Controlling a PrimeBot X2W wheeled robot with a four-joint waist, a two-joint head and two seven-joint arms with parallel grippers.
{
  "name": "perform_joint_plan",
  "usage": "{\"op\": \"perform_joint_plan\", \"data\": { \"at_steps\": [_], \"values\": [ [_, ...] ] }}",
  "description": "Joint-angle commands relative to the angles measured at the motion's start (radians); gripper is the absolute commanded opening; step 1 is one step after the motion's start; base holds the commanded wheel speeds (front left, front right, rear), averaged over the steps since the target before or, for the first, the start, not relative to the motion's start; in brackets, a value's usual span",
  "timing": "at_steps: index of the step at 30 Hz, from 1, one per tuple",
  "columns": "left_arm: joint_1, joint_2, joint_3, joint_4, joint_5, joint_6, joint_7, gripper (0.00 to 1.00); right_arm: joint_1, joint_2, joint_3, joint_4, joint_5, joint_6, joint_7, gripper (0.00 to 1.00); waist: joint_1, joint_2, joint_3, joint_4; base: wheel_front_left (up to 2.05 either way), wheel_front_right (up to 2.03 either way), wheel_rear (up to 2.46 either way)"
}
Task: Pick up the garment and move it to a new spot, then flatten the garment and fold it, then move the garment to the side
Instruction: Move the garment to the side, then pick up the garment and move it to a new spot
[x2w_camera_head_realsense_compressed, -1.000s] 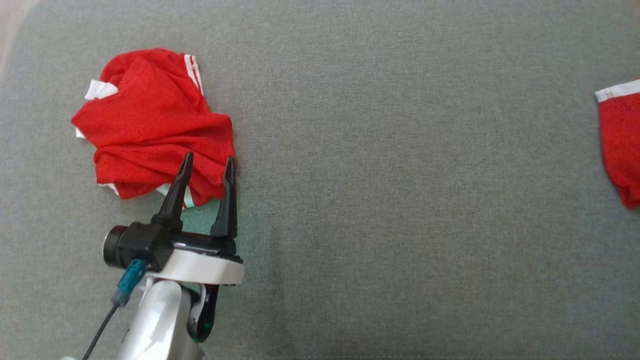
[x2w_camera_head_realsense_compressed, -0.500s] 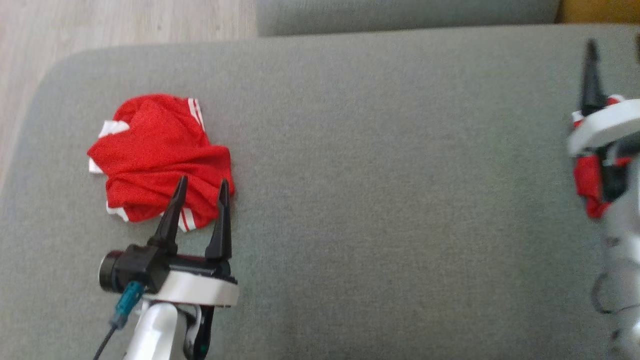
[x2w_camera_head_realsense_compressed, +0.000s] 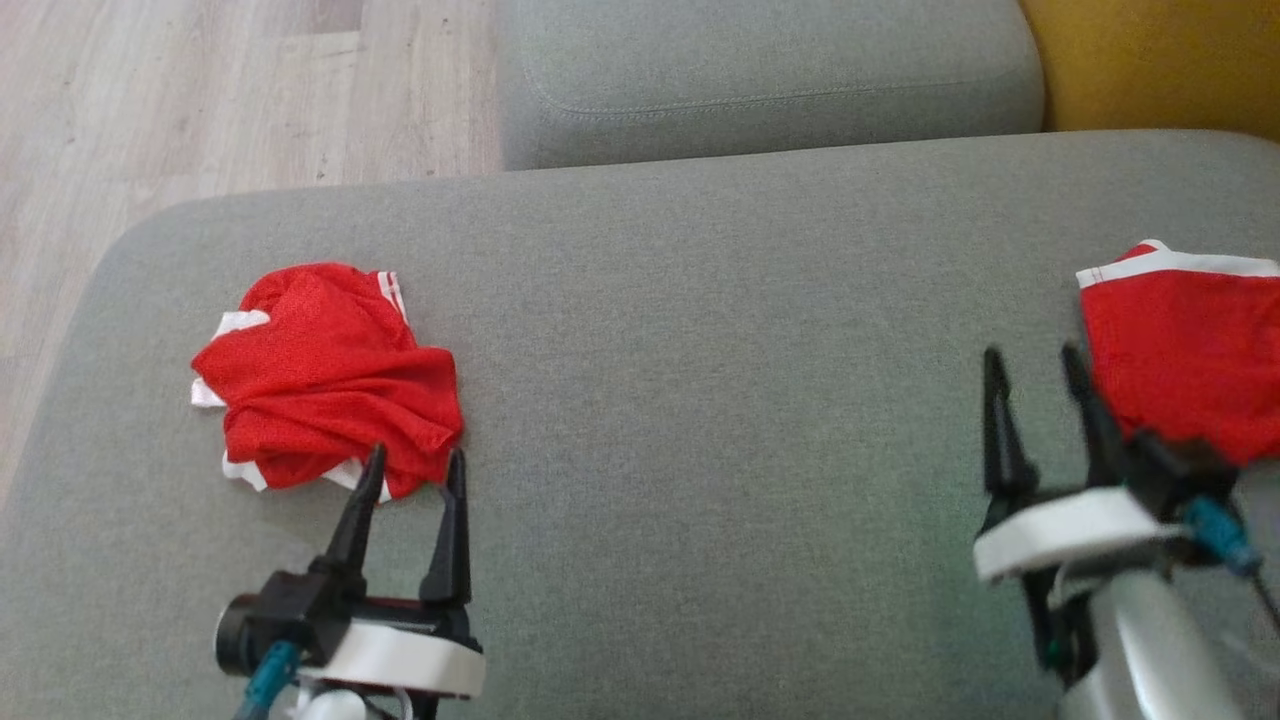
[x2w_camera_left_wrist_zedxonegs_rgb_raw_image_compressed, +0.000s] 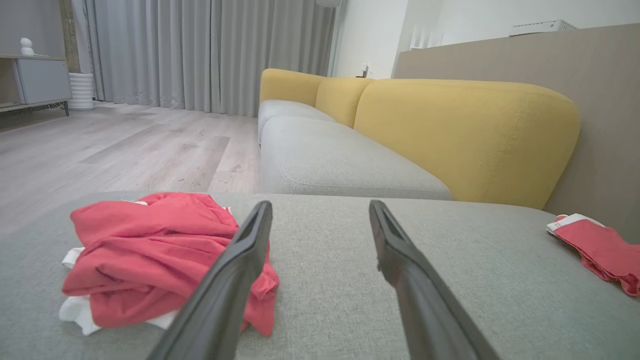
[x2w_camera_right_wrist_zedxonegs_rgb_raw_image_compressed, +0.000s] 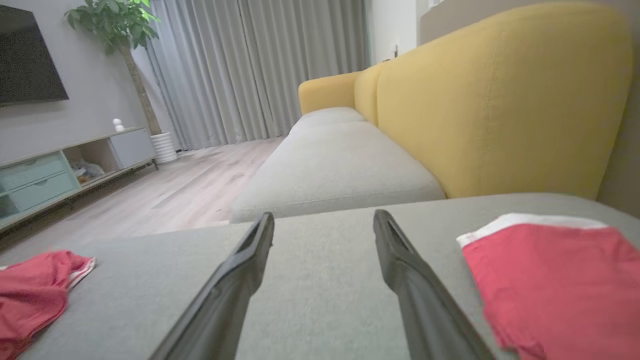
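**A:** What sits at the left of the head view?

**B:** A crumpled red garment (x2w_camera_head_realsense_compressed: 325, 385) with white trim, bunched in a heap on the grey cushion (x2w_camera_head_realsense_compressed: 700, 400), left of centre. Pale wooden floor (x2w_camera_head_realsense_compressed: 200, 100) shows in the upper left corner.

**A:** And the left gripper (x2w_camera_head_realsense_compressed: 416, 453)?

**B:** It is at the lower left, just below the heap, with its two dark fingers spread apart and nothing between them. The tips reach the heap's lower edge, but I cannot tell whether they touch the cloth. In the left wrist view the crumpled red garment (x2w_camera_left_wrist_zedxonegs_rgb_raw_image_compressed: 160, 260) lies behind the left-hand finger.

**A:** The middle?

**B:** Grey cushion fabric, and another grey seat (x2w_camera_head_realsense_compressed: 760, 70) along the top edge.

**A:** The right side?

**B:** The right gripper (x2w_camera_head_realsense_compressed: 1030, 352) is at the lower right, its fingers also parted and empty. Just right of it lies a second red garment (x2w_camera_head_realsense_compressed: 1180, 370). This one is flatter, has a white band along its top edge and runs off the frame. In the right wrist view it (x2w_camera_right_wrist_zedxonegs_rgb_raw_image_compressed: 550, 280) lies at the lower right, beside the spread fingers and not between them. A yellow backrest (x2w_camera_head_realsense_compressed: 1150, 60) occupies the upper right corner.
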Motion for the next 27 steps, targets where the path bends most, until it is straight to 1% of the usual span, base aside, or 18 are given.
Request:
{"op": "perform_joint_plan", "data": {
  "at_steps": [1,6,10,15,18,21,27],
  "values": [
    [-0.028,0.003,0.026,-0.030,-0.003,0.005,-0.005,1.00,-0.012,0.005,0.042,-0.048,0.025,-0.003,-0.014,1.00,0.0002,0.0000,0.001,0.001,0.00,0.00,0.00],
    [-0.021,0.003,0.025,-0.032,-0.018,0.011,-0.005,1.00,0.053,0.006,0.061,-0.078,0.053,-0.003,-0.021,1.00,0.0002,0.0000,0.005,0.002,0.00,0.00,0.00],
    [-0.024,0.003,0.030,-0.035,-0.029,0.020,-0.005,1.00,0.062,0.006,0.066,-0.094,0.051,-0.003,-0.022,1.00,0.0002,0.0000,0.008,0.004,0.00,0.00,0.00],
    [-0.030,0.003,0.031,-0.036,-0.027,0.020,-0.005,1.00,0.066,0.006,0.065,-0.113,0.051,-0.003,-0.022,1.00,0.0002,0.0000,0.007,0.011,0.00,0.00,0.00],
    [-0.032,0.003,0.018,-0.031,-0.017,0.018,-0.005,1.00,0.082,0.006,0.061,-0.120,0.060,-0.003,-0.022,1.00,0.0002,0.0000,-0.002,0.037,0.00,0.00,0.00],
    [-0.036,0.003,0.012,-0.030,-0.011,0.018,-0.005,1.00,0.100,0.006,0.090,-0.129,0.067,-0.003,-0.022,1.00,0.0002,0.0000,-0.008,0.073,0.00,0.00,0.00],
    [-0.025,0.003,0.037,-0.013,0.013,0.014,-0.005,1.00,0.126,0.006,0.136,-0.133,0.070,-0.003,-0.022,1.00,0.0002,0.0000,-0.022,0.148,0.00,0.00,0.00]
  ]
}}
